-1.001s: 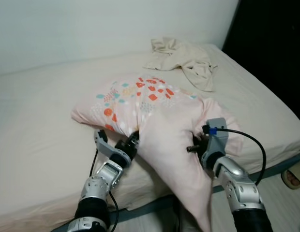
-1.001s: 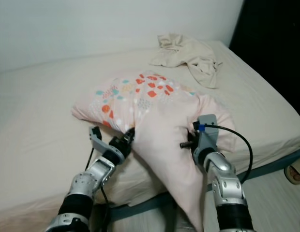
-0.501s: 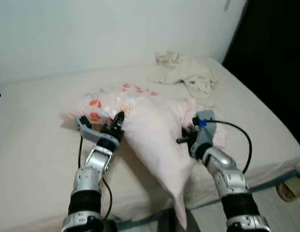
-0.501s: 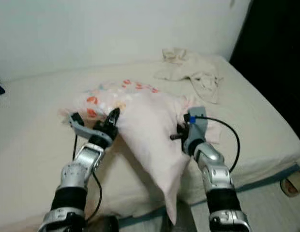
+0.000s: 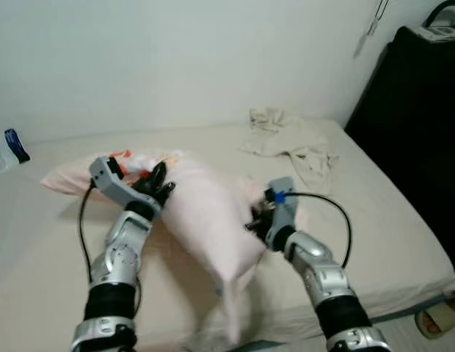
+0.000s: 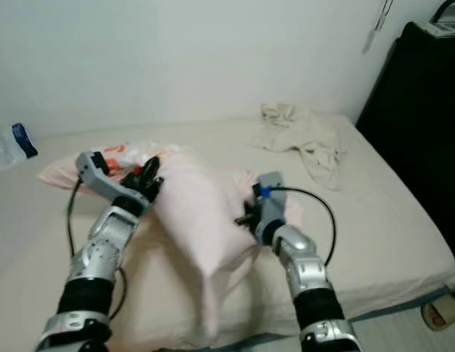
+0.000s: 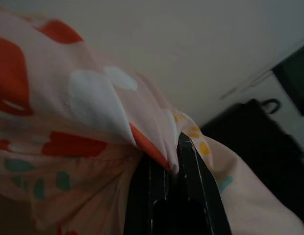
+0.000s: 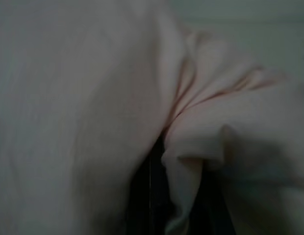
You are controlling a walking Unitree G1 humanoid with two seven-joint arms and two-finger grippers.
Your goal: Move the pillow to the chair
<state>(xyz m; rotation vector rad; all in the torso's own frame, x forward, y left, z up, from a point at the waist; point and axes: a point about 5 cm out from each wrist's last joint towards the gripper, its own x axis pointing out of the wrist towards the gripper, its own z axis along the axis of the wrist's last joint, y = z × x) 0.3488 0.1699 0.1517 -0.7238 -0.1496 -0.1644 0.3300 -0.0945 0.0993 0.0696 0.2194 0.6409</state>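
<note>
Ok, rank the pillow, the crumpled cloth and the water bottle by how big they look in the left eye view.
1. pillow, held up by the left gripper and right gripper, and nearest the camera
2. crumpled cloth
3. water bottle, partly cut off at the edge

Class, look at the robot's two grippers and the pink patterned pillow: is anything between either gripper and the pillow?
Nothing visible is. The left gripper has its fingers closed on a fold of the pink patterned pillow, and the right gripper is pinching the pillow's other side above the cream bed.

Pillow [image 5: 205, 213] held above bed [image 5: 374, 220], cloth [image 5: 290, 139] behind
</note>
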